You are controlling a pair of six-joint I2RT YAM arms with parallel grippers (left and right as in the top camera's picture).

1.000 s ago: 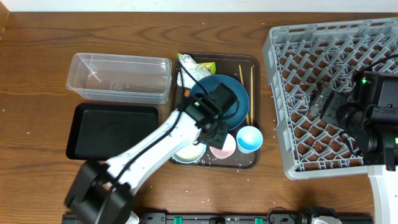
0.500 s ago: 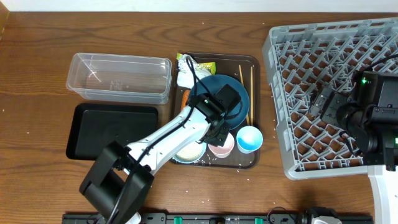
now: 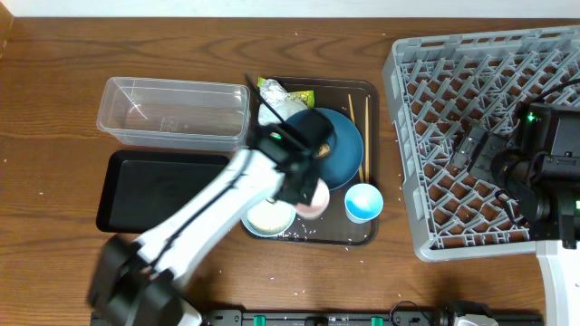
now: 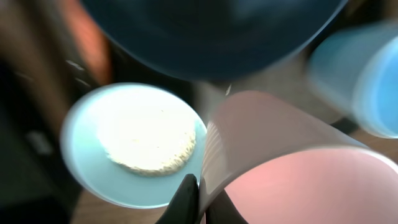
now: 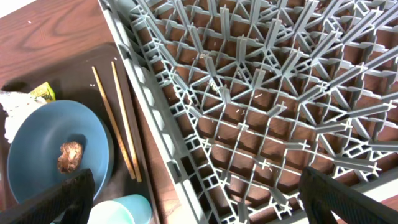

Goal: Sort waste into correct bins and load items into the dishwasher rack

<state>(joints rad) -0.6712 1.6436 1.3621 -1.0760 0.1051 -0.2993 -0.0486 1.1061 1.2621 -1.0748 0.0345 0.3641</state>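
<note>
Pinching pink cup [image 4: 292, 168] by its wall with left gripper [image 4: 202, 200], mid-frame, for carrying to dishwasher rack [image 3: 471, 81]; holding right gripper [image 5: 202, 199] wide-spread, empty.

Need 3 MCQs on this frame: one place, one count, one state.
1. Where is the lump? A tub B plate C rack
2. How many cups show? A one B two C three
3. The blue cup is: A upside down B on its side C upright

B: the right wrist view shows the lump lying on the plate.
B: overhead shows one pink cup and one blue cup.
C: its open mouth faces up.
</note>
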